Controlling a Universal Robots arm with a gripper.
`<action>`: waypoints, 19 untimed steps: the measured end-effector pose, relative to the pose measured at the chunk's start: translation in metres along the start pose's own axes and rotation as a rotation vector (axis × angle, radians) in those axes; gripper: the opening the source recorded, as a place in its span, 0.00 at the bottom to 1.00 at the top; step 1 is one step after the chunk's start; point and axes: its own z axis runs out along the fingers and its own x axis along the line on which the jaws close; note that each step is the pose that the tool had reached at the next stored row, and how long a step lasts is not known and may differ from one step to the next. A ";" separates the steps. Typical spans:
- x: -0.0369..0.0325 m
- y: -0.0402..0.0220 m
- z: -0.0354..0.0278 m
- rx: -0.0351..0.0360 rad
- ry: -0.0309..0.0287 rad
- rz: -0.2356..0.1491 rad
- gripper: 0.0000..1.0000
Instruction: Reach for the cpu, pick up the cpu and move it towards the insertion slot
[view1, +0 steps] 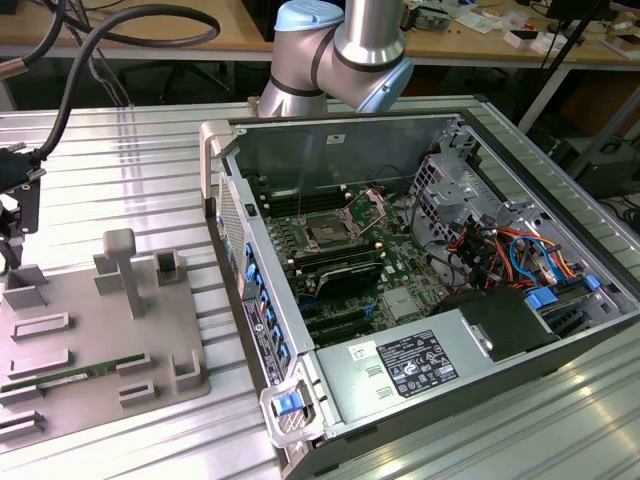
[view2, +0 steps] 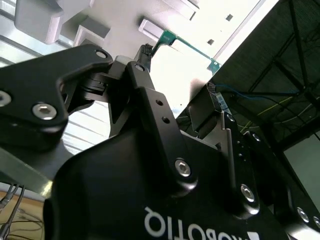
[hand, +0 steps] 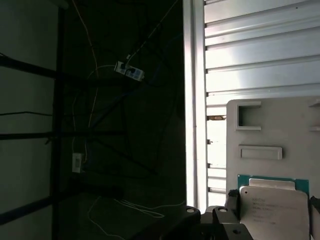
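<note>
Holding: we saw the gripper (hand: 273, 204) closed narrowly on the cpu (hand: 276, 216) in the first wrist view. One dark finger (hand: 231, 202) pressed against one edge of the chip, and a sliver of the other finger showed at the opposite edge.
Cpu: its silvery-white top faced the first wrist camera, with a thin green rim showing along one side. The pale grey tray (hand: 270, 125) lay behind it.
Lift: the cpu hung well clear of the grey tray.
Gripper's place: in the exterior view the black gripper stood at the exterior view's left edge, over the far end of the grey tray.
Insertion slot: the insertion slot (view1: 330, 231) was a dark square with a shiny metal frame. It sat on the green motherboard (view1: 390, 262) inside the open computer case (view1: 330, 150), to the exterior view's right of the grey tray and well apart from the cpu.
Memory stick: a long green memory stick (view1: 50, 380) lay in the grey tray. In the second wrist view we saw it beyond the gripper's black linkage.
Arm: the silver and pale blue arm (view1: 345, 45) rose behind the computer case.
Table: a ribbed metal table (view1: 130, 170) carried the grey tray and the computer case side by side.
</note>
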 end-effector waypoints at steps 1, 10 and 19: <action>0.0000 0.0001 -0.0020 -0.0001 -0.0001 0.000 0.55; 0.0002 0.0005 -0.0145 0.0000 -0.0001 0.000 0.55; -0.0002 0.0006 -0.0208 -0.0001 0.0000 -0.001 0.55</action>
